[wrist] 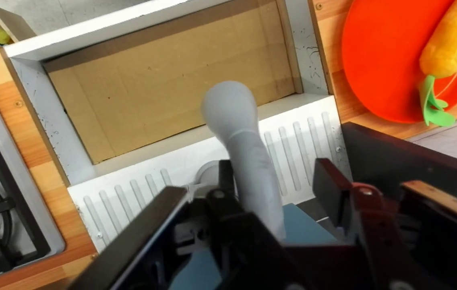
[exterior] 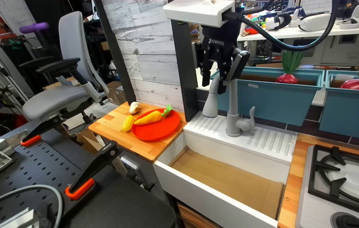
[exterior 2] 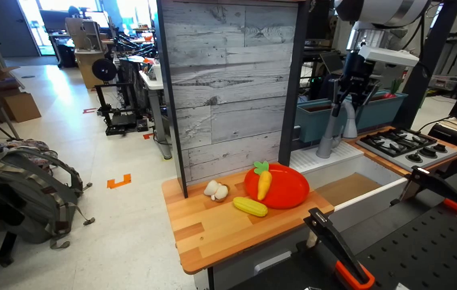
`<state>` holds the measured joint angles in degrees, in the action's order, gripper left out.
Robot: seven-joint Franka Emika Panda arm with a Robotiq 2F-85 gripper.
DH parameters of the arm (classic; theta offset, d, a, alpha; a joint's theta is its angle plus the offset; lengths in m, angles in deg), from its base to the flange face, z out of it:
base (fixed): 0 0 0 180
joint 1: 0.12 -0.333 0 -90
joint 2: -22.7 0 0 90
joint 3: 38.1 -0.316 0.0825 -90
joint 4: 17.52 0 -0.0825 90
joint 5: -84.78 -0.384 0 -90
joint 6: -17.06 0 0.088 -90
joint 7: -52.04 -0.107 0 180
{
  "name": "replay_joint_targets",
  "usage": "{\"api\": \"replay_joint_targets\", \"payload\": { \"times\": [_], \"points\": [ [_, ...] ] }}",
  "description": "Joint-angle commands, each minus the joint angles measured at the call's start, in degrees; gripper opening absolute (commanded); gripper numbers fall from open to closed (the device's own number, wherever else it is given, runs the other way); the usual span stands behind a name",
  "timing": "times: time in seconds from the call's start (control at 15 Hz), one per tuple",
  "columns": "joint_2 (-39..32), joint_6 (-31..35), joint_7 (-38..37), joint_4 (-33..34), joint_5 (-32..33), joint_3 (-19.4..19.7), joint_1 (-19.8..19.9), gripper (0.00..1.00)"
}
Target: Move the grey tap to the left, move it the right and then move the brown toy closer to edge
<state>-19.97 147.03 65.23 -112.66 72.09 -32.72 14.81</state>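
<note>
The grey tap (wrist: 252, 163) between wide-set jaws, just beside one and clear of the other.

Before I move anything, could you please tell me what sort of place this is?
Probably a robotics lab with a mock kitchen: the grey tap and stove top suggest a kitchen, while what looks like a 3D printer points to a lab.

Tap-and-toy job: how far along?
Done: unclear; the position of the grey tap alone proves neither swing. In hand: the open gripper straddles its spout. Left: likely the last step; the closest match, a whitish-brown toy, lies ungripped, back from the board's front edge.
</note>
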Motion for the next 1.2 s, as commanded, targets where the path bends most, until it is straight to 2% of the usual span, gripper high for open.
{"api": "replay_joint_targets", "payload": {
  "times": [0.0, 0.2, 0.33, 0.73, 1.13],
  "points": [
    [-0.5, -2.1, -2.3, 1.7, 2.2, -0.3, 0.1, 0.23],
    [0.2, -1.9, -3.7, 0.4, 4.5, 0.2, -0.7, 0.02],
    [0.6, -2.0, -5.5, -0.4, 5.0, 0.2, -1.3, 0.06],
    [-0.2, -3.8, -7.7, 1.8, 3.3, -1.7, -1.0, 0.06],
    [-0.5, -5.0, -6.4, 4.1, -4.5, -5.9, 2.7, 0.06]
  ]
}}
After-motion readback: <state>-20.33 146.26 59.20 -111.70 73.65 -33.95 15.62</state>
